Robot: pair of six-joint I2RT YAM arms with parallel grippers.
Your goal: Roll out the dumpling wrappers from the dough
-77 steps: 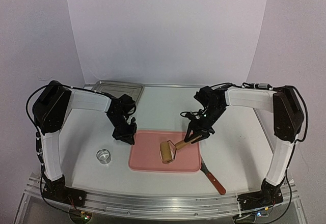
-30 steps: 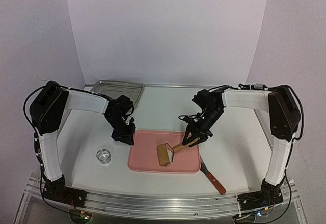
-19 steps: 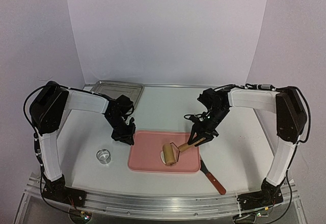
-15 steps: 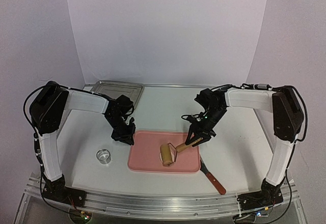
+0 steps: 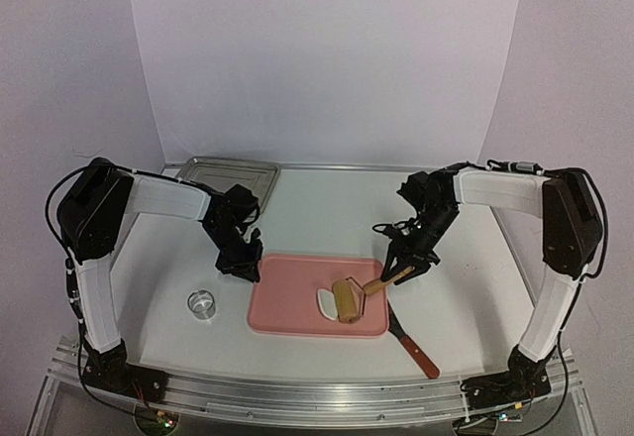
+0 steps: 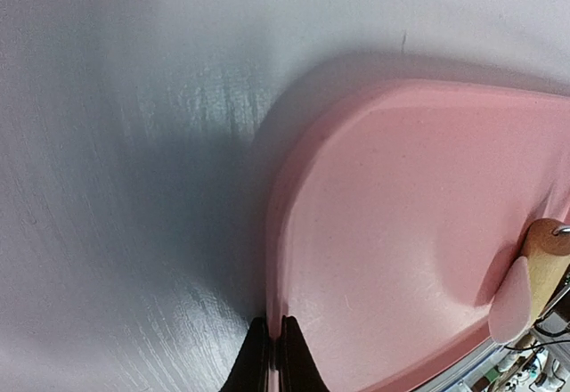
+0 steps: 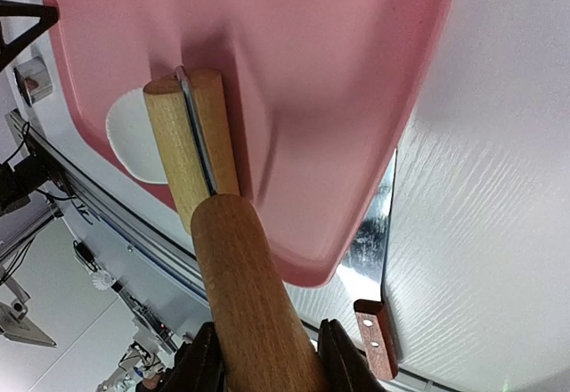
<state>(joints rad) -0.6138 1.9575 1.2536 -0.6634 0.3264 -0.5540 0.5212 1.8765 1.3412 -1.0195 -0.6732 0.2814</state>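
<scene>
A pink tray [image 5: 297, 302] lies at the table's near middle. On it is a thin flat white round of dough, a dumpling wrapper [image 5: 327, 304], its right part hidden under a wooden roller [image 5: 349, 299]. My right gripper [image 5: 401, 271] is shut on the roller's handle [image 7: 254, 303], and the barrel [image 7: 191, 142] rests on the wrapper [image 7: 134, 138]. My left gripper [image 5: 248, 266] is shut on the tray's left rim [image 6: 273, 321], its fingers pinching the edge. The left wrist view shows the wrapper [image 6: 508, 289] and the roller [image 6: 545, 258] at the far right.
A scraper with a red-brown handle [image 5: 414, 345] lies just right of the tray, its blade [image 7: 374, 240] partly under the tray's edge. A small metal ring cutter [image 5: 202, 303] stands left of the tray. A metal tray [image 5: 230, 170] sits at the back left.
My right gripper has drawn the roller to the right across the tray, and the white dough now shows on its left. The left gripper has held still on the rim.
</scene>
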